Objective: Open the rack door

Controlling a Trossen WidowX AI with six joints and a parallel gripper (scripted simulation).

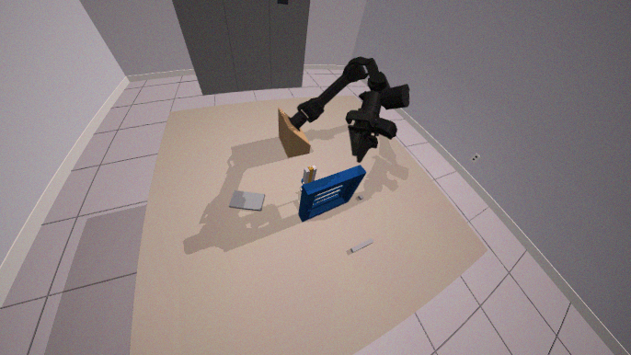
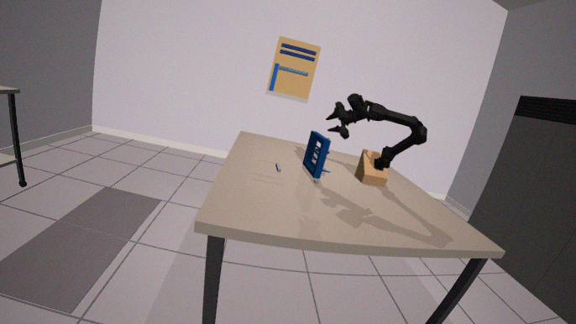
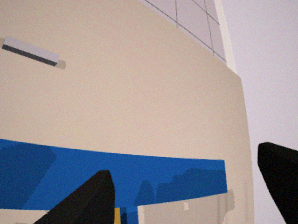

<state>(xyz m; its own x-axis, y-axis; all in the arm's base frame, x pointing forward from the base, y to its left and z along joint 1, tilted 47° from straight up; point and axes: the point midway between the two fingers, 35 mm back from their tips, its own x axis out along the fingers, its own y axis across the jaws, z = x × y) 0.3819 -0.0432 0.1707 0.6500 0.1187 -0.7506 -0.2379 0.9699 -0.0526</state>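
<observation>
surveyed from left to right as the top view shows it. a flat grey plate (image 1: 247, 200) lies on the table (image 1: 230, 299) (image 2: 252, 201) (image 3: 150, 115), apart from the blue rack frame. a dark grey cabinet (image 1: 248, 46) (image 2: 525, 189) stands beyond the table's far side. the wooden wedge block (image 1: 294, 140) (image 2: 374, 173) sits on the table and carries the foot of the black arm (image 1: 335, 89) (image 2: 399, 119). an upright white piece with an orange strip (image 1: 309, 174) is noted at the left end of the rack, on the side facing the wedge block; whether it is the door's handle cannot be told.

the blue rack frame (image 1: 333, 180) (image 2: 323, 153) (image 3: 175, 175) stands upright on the table, slats visible through its opening. the door's angle and the handle's turn cannot be determined. a small grey piece (image 1: 360, 198) (image 2: 316, 181) lies beside the frame's foot. the gripper (image 1: 363, 154) (image 2: 328, 124) (image 3: 186, 168) is raised above table level near the frame's right end, its two fingers spread apart with nothing between them. a slim grey bar (image 1: 362, 246) (image 2: 278, 167) (image 3: 31, 51) lies flat on the table, apart from the frame, on the side away from the wedge block.
</observation>
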